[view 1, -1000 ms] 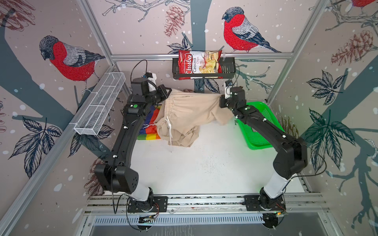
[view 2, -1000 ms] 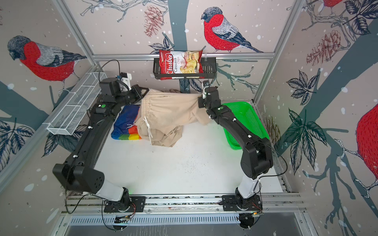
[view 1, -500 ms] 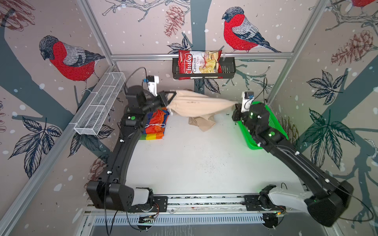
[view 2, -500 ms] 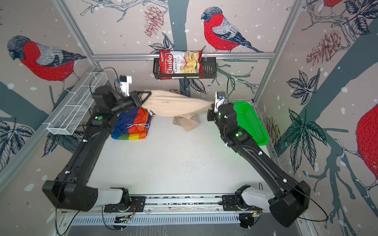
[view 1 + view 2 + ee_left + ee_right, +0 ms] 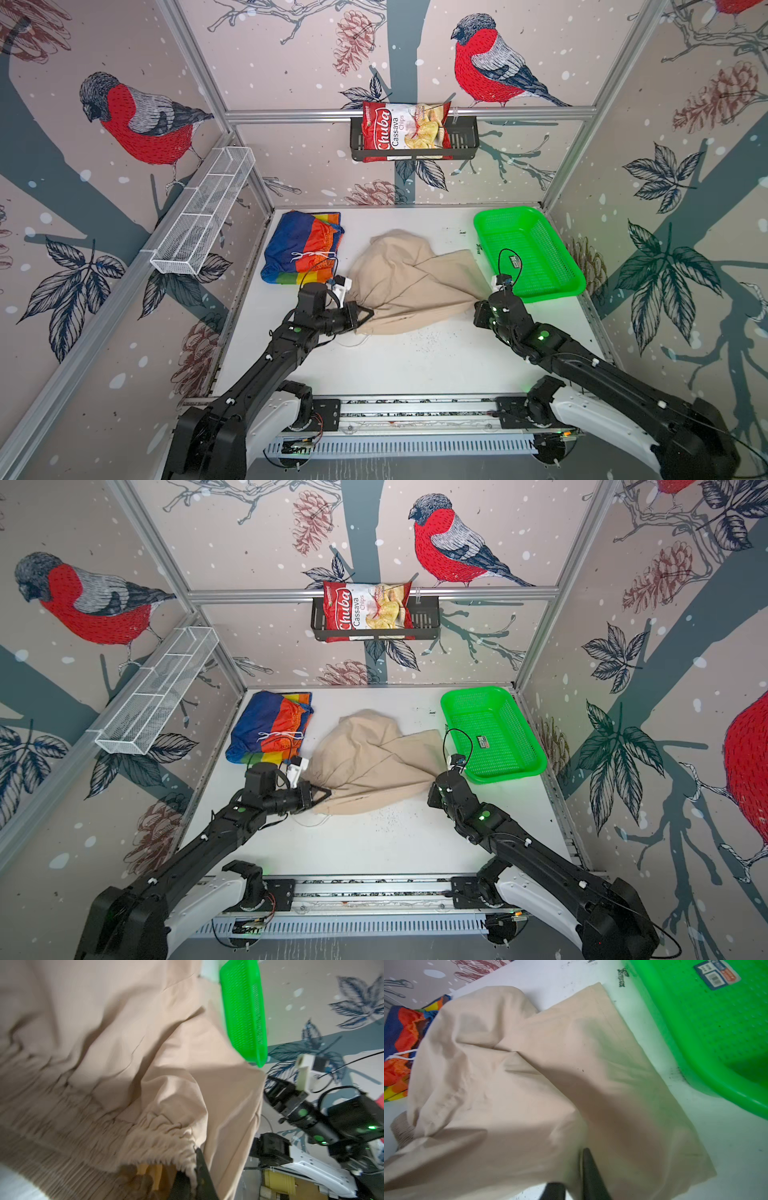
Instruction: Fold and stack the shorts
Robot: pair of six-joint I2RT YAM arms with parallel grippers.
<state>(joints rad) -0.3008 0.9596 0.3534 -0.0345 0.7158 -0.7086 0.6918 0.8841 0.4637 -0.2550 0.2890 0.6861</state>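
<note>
Beige shorts (image 5: 409, 286), waistband in left claw (image 5: 368, 312), right claw (image 5: 478, 308) grip unclear

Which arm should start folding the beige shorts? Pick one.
Left, probably: the left gripper is shut on the waistband of the beige shorts; whether the right gripper grips them is unclear.

Plain shorts (image 5: 407, 282) lie between striped shorts (image 5: 299, 249), left, and basket (image 5: 536, 249), right.

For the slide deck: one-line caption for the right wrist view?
Crumpled plain beige fabric shorts on the white table, between the green plastic mesh basket and the rainbow-striped shorts.
</note>
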